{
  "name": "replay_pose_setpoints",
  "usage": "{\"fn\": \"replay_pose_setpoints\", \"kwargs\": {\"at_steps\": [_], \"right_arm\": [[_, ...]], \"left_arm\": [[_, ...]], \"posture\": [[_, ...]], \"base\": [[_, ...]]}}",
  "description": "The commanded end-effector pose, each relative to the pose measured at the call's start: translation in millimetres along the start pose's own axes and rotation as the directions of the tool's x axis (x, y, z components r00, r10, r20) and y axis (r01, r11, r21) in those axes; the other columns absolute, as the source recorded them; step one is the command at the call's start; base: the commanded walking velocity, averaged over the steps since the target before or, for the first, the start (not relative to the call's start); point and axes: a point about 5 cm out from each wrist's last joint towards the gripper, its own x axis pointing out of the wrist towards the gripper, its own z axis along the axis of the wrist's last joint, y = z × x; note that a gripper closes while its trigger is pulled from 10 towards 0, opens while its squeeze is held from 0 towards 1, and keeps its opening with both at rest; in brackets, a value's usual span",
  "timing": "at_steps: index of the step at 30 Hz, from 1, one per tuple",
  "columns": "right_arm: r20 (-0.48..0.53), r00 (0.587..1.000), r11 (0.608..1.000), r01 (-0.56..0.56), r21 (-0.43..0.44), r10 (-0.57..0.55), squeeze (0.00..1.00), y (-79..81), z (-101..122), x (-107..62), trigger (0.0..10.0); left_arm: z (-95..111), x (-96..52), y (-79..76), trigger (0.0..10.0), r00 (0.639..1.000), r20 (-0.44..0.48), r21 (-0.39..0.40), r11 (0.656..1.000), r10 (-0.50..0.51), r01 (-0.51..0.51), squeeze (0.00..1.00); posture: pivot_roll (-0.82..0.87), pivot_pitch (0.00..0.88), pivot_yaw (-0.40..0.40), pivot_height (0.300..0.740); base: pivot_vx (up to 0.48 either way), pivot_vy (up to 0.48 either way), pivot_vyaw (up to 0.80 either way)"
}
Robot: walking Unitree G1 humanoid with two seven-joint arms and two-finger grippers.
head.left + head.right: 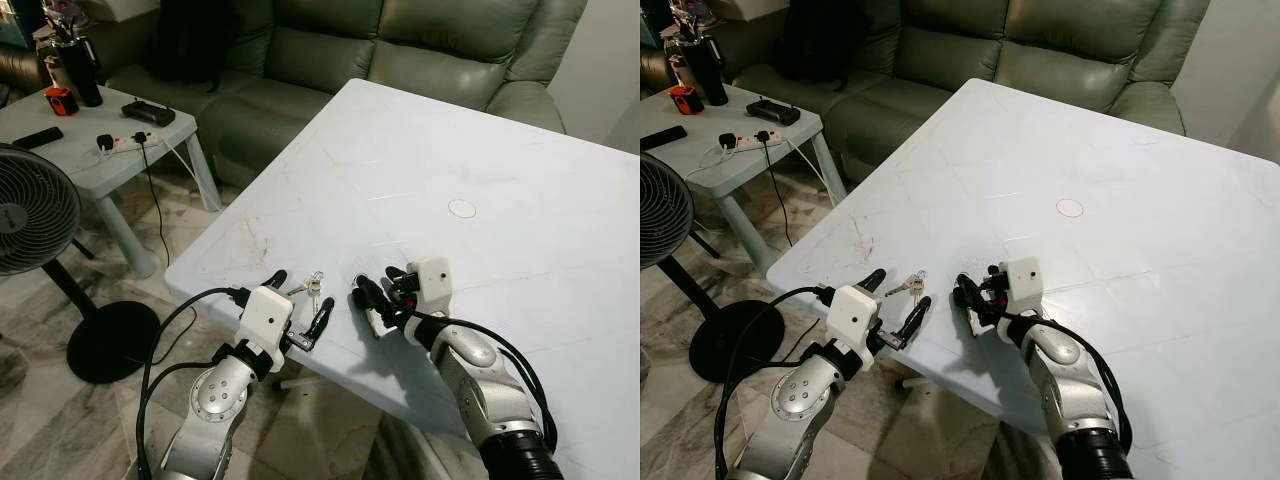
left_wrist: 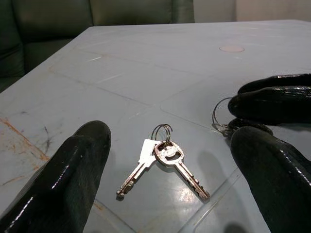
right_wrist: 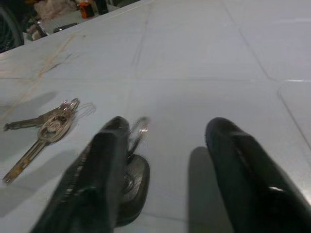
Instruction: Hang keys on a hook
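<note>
Looking down through my head views, I see the keys (image 1: 312, 286) lying flat on the white table (image 1: 480, 150) near its near-left edge, directly ahead of my left gripper (image 1: 298, 300), whose two black fingers stand wide apart with nothing between them, one on each side of the bunch. My right gripper (image 1: 378, 300) rests on the table just right of the keys, pointing left toward them; my left arm looks the nearer and better lined up. From the left wrist, the keys (image 2: 163, 162) lie between and just beyond my fingers (image 2: 68, 179), two keys on one ring, the ring at the far end and the blades fanning back toward me, so the long axis runs roughly along my reach and I would judge the ring end the part to take. My right gripper's tips come in from the side there, with a second thin wire ring (image 2: 219, 116) by them, partly covered. From the right wrist, my right fingers (image 3: 102, 165) are spread; a dark rounded piece with that thin ring sits against one finger, but blur hides whether it is gripped or merely touched. The keys (image 3: 46, 128) lie well off to that finger's outer side. No hook can be made out anywhere.
</note>
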Motion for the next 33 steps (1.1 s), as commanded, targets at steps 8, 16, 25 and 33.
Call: {"fn": "replay_pose_setpoints", "kwargs": {"at_steps": [8,16,25,33], "right_arm": [[-0.002,0.997,0.997,-0.073,0.03,0.073,0.0,2.5,0,-5.7,10.0],[0.005,0.998,0.997,-0.07,0.038,0.07,0.0,1.7,2,-7.6,10.0],[0.035,0.993,0.992,-0.113,0.059,0.111,0.0,15.1,6,-4.8,8.7],[0.029,0.992,0.99,-0.127,0.061,0.125,0.0,26.8,4,-2.2,10.0]], "left_arm": [[3,-0.6,0.1,10.0,1.0,0.004,0.013,1.0,-0.003,0.003,0.0],[2,-0.9,-0.5,10.0,1.0,0.002,0.011,1.0,-0.005,0.005,0.0],[2,-0.8,-0.9,10.0,1.0,0.0,0.013,1.0,-0.008,0.008,0.0],[2,-0.2,-1.5,10.0,1.0,0.001,0.015,1.0,-0.011,0.011,0.0]], "posture": [[0.03,0.099,-0.027,0.74],[0.02,0.1,-0.025,0.74],[0.02,0.098,-0.024,0.74],[0.02,0.094,-0.024,0.74]], "base": [[0.0,0.0,0.0],[0.0,0.0,0.0],[0.0,0.0,0.0],[0.0,0.0,0.0]]}}
